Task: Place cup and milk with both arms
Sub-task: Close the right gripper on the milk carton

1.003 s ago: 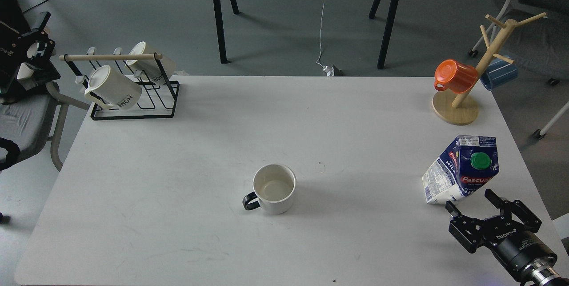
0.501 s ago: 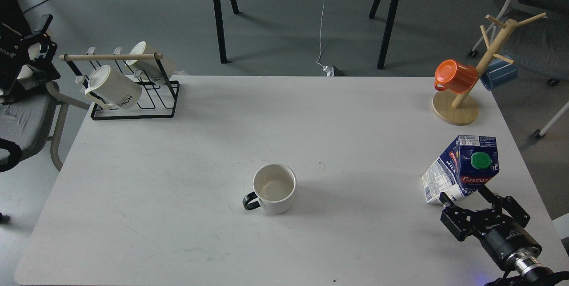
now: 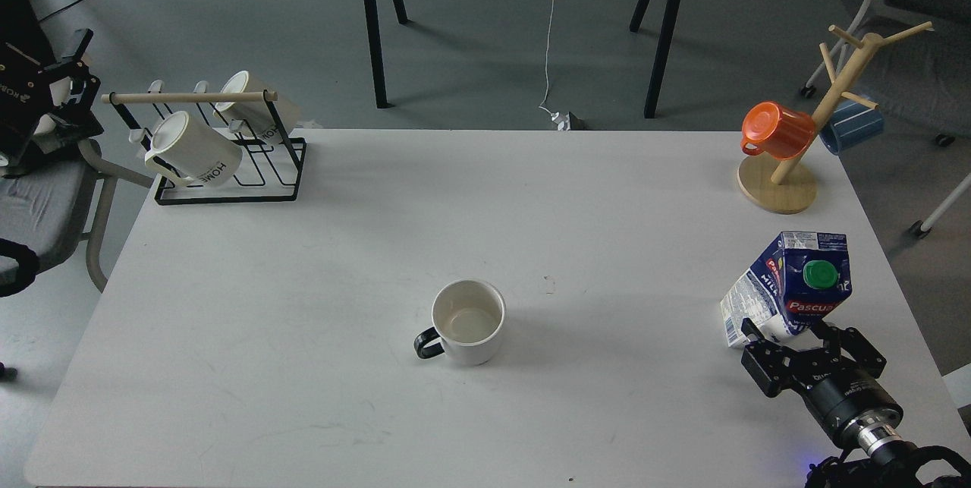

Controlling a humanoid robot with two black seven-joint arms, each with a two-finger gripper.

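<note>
The cup (image 3: 468, 319), a white mug with a black handle pointing front-left, stands upright and empty near the table's middle. The milk (image 3: 789, 287), a blue and white carton with a green cap, stands at the right side of the table. My right gripper (image 3: 787, 332) is open, with its two fingers on either side of the carton's lower front; I cannot tell whether they touch it. My left gripper (image 3: 57, 89) is a dark shape off the table at the far left edge of the view, far from the cup; its fingers cannot be told apart.
A black wire rack (image 3: 220, 169) with two cream "HOME" mugs stands at the back left corner. A wooden mug tree (image 3: 781, 184) with an orange cup (image 3: 774, 129) and a blue cup stands at the back right. A grey chair (image 3: 38, 207) is left of the table.
My right gripper has moved forward and left to the carton, so its fingers now flank the carton's base. The left gripper has shifted slightly. Cup and milk have not moved.
</note>
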